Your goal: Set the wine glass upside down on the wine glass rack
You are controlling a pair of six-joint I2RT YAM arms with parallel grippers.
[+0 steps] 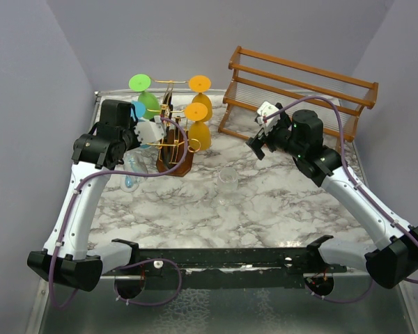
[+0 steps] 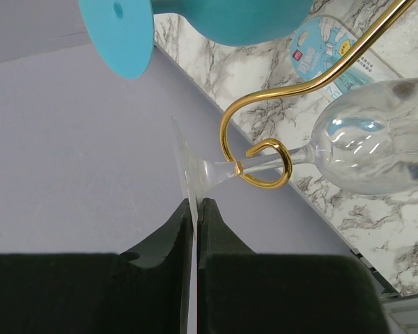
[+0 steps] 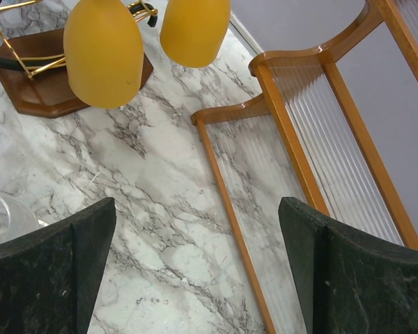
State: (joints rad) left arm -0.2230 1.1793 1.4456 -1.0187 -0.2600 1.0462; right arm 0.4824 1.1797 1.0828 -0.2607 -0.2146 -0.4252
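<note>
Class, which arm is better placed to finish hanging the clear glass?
Left: the left tool is shut on the wine glass foot, the stem already inside the wine glass rack curl. The right tool hangs open and empty near the slatted rack.

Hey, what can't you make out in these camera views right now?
Left wrist: rim of the wine glass bowl, cut off by the right edge.
Left wrist: most of the teal glass, cut off by the top edge.
Right wrist: a clear glass, cut by the left edge and behind a finger of the right end effector.
</note>
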